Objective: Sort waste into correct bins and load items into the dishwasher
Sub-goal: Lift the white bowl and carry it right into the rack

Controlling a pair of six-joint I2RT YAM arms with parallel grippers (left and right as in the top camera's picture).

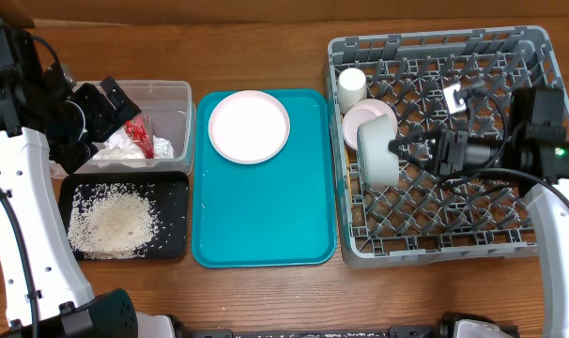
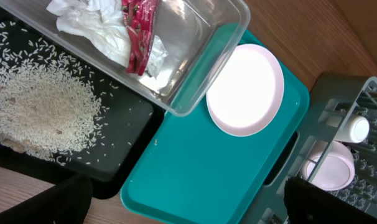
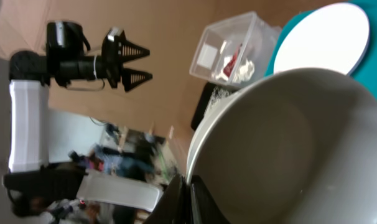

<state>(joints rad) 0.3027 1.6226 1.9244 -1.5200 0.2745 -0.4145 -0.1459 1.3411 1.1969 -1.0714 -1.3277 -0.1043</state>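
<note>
The wooden surface (image 1: 266,300) carried 4 containers, with the grey dish rack (image 1: 538,244) at the robot's right.

**Step in hand (judged):** seating the second bowl in the rack.
- The right jaws were closed on the rim of a whitish bowl (image 1: 378,155). They held it on its side over the rack's left half, with its mouth turned toward the wrist.
- It hung just beside the other bowl (image 1: 367,117), which lay in the rack near the small white cup (image 1: 351,86).
- To do this well, the bowl should go down on edge into a free row of pegs, clear of its neighbour. The grip should open only once the rim bears on the lattice. Released early, a smooth round bowl would likely roll or knock the seated 1.

**Condition of the bowl:** round, deep and plain, with a glossy inner wall. The right wrist view showed no residue inside.

**Other findings:**
- The left jaws stood wide open and empty above the clear tub (image 1: 172,103), which held the napkin (image 1: 125,143) and red wrapper (image 1: 142,134).
- Rice (image 1: 111,221) lay in the black tray (image 1: 172,188).
- The pink plate (image 1: 249,126) was not yet loaded and sat on the teal tray (image 1: 266,225).
</note>
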